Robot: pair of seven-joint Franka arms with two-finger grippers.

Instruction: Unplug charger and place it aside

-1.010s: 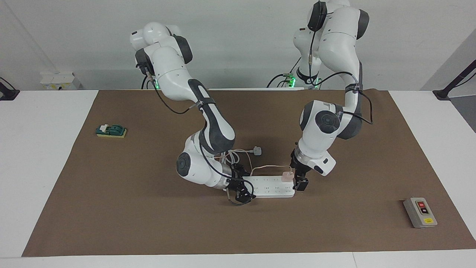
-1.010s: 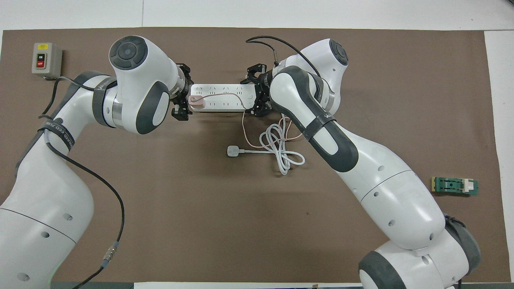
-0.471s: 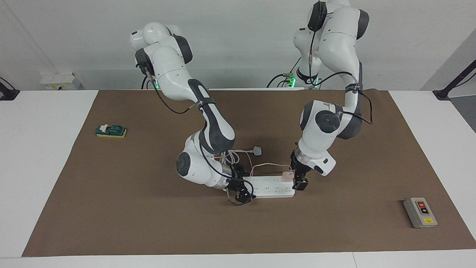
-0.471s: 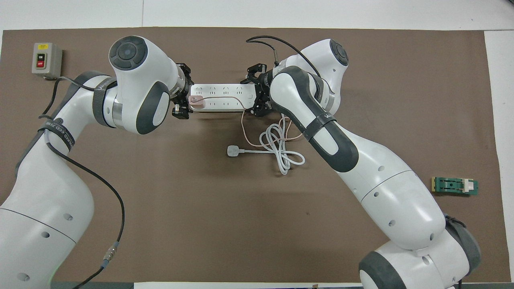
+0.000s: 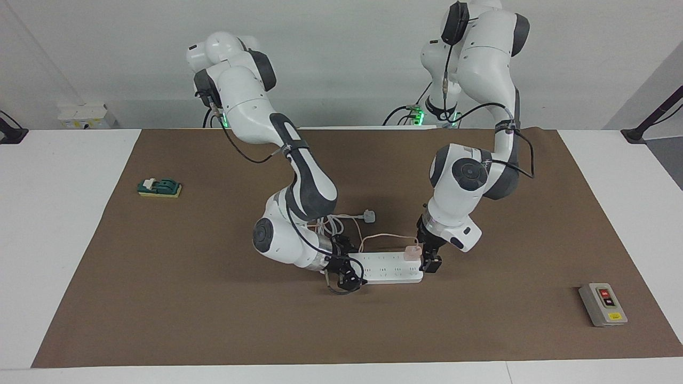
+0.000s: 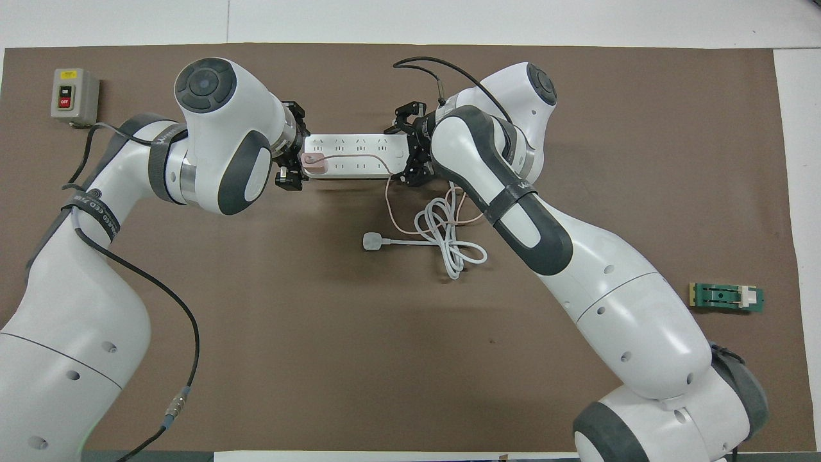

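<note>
Pale pink and cube-shaped, the charger [image 5: 411, 253] sits plugged into the white power strip [image 5: 388, 268] at that strip's end toward the left arm's side of the table; its thin pink cable [image 6: 389, 204] runs along the strip's top and then curves down onto the brown mat [image 5: 213, 298], nearer to the robots; the left gripper [image 5: 425, 255] is low at that same end of the strip, its fingers spread and flanking the charger, though whether they press on it I cannot tell; the right gripper [image 5: 344, 268] is down at the strip's other end, its fingers set around the end of the strip, and whether they actually clamp it I cannot tell; a white three-pin plug [image 5: 368, 216] with its thick white cord [image 6: 449, 240] in loose loops lies on the mat nearer to the robots than the strip; a grey switch box [image 5: 602, 304] with a red and a black button rests near the mat's corner toward the left arm's end; a small green part [image 5: 159, 187] on a yellow base lies well apart toward the right arm's end.
</note>
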